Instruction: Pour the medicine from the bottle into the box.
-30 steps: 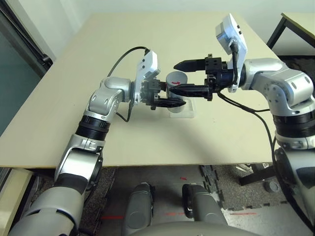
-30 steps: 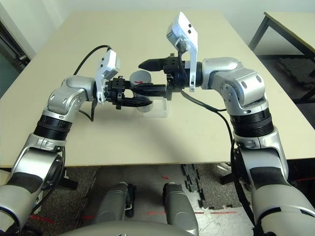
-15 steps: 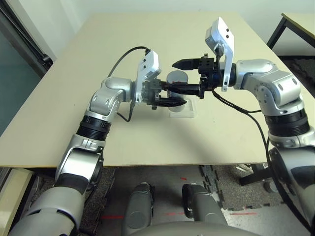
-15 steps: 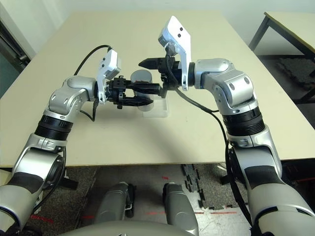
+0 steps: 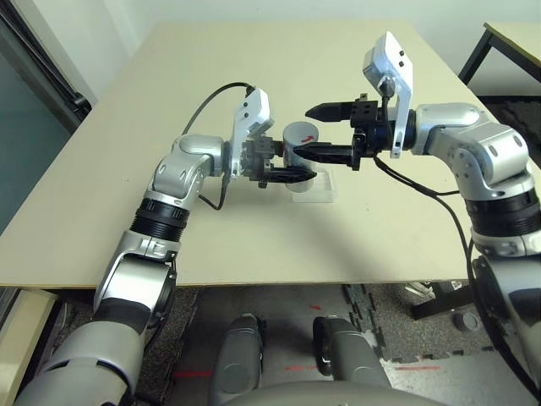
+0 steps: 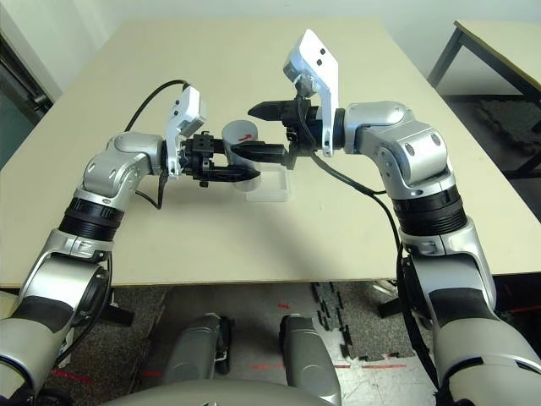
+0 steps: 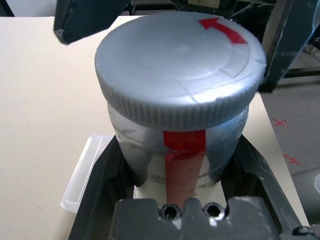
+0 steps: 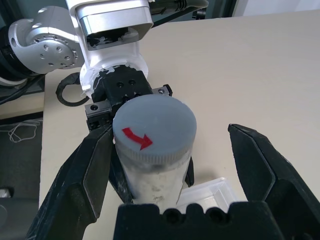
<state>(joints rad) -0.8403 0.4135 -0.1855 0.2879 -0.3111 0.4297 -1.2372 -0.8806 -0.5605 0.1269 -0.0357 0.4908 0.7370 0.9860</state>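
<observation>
Both grippers meet mid-table: left gripper (image 5: 283,173) clamps the bottle (image 5: 297,145) above the box (image 5: 314,189), right gripper (image 5: 325,131) has backed off slightly, wide open around the cap (image 8: 154,129), still on, nothing poured.

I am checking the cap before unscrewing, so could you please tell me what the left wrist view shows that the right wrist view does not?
Left wrist view alone: a red strip running down the side of the bottle, and the ribbed edge of its cap seen from the side. Right wrist view alone: the open right gripper with a finger on either side of the cap, and the left gripper clamping the bottle's body from behind. Both show the capped bottle held above the table and a corner of the clear box beneath it.
</observation>
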